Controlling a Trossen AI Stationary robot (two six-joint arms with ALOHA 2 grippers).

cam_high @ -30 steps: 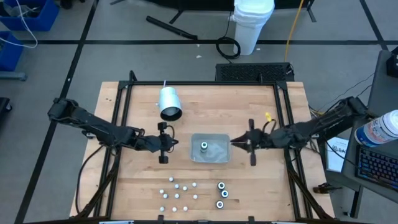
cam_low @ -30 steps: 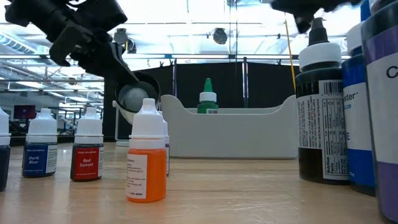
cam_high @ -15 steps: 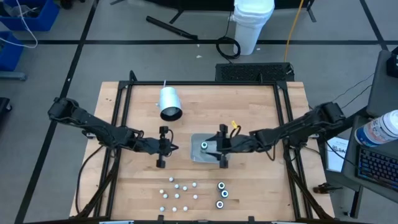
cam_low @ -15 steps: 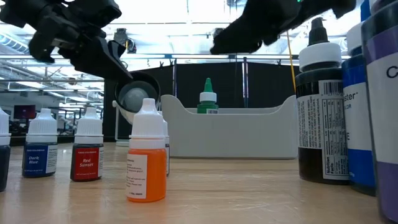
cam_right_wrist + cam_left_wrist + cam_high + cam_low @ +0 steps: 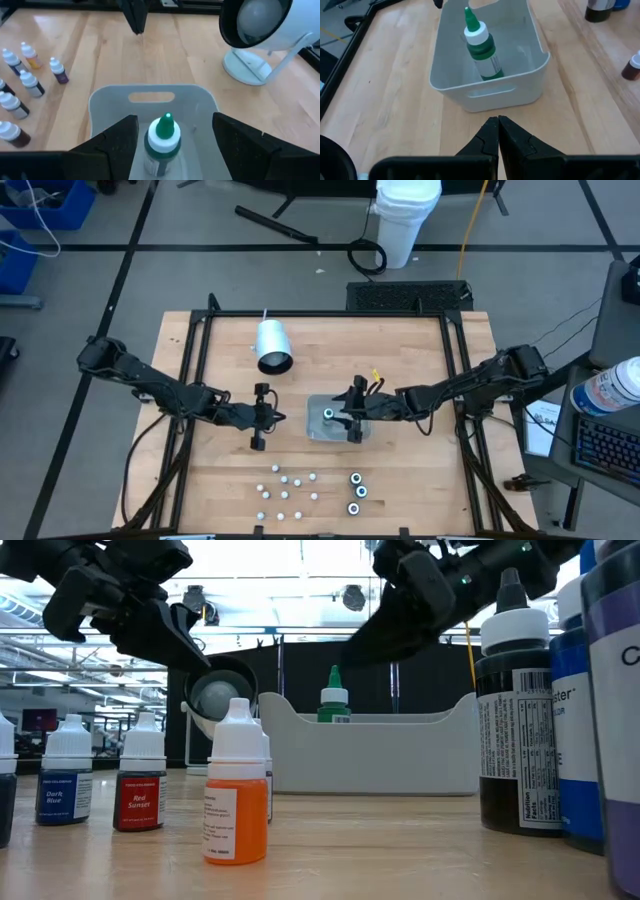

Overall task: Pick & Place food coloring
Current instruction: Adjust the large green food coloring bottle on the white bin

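Note:
A green food coloring bottle [image 5: 162, 142] with a white collar and a green tip stands upright in the grey tray [image 5: 340, 430] at mid-table. It also shows in the left wrist view [image 5: 481, 47] and the low view [image 5: 334, 695]. My right gripper [image 5: 172, 150] is open above the tray, one finger on either side of the bottle and apart from it. It also shows in the high view [image 5: 350, 420]. My left gripper [image 5: 497, 131] is shut and empty just left of the tray, and it also shows in the high view [image 5: 262, 420]. Several tiny bottles [image 5: 285, 490] and three wider ones [image 5: 355, 492] stand near the table's near edge.
A white cylinder [image 5: 272, 345] lies at the far left of the table. In the low view an orange bottle [image 5: 236, 790], a red one [image 5: 140, 780] and a blue one [image 5: 66, 778] stand in front, with large dark bottles [image 5: 515, 710] at the right.
My right gripper has gone toward the table's left edge, from right of the tray to above it, and now stands over the green bottle. The bottle and the tray have stayed where they were.

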